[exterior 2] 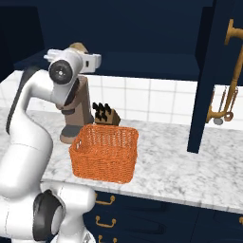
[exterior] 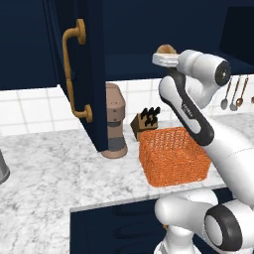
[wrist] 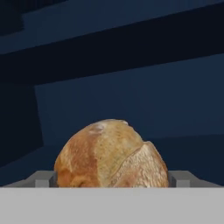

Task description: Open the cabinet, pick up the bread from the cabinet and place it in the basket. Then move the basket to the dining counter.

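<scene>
Reaching into the open cabinet [exterior: 84, 74], the gripper [wrist: 112, 179] stands level with the shelf, its jaws spread wide with one grey fingertip [wrist: 43, 179] showing at either side of the bread [wrist: 111, 155]; whether they touch the roll cannot be told. From the left base camera the golden-brown bread [exterior: 166, 49] sits on the cabinet shelf just beyond the hand, above the marble worktop [exterior: 49, 168]. Below, the orange basket [exterior 2: 105, 153] rests on that worktop, beside the knife block [exterior 2: 105, 115] and the coffee machine [exterior: 115, 121], both near the tiled wall.
</scene>
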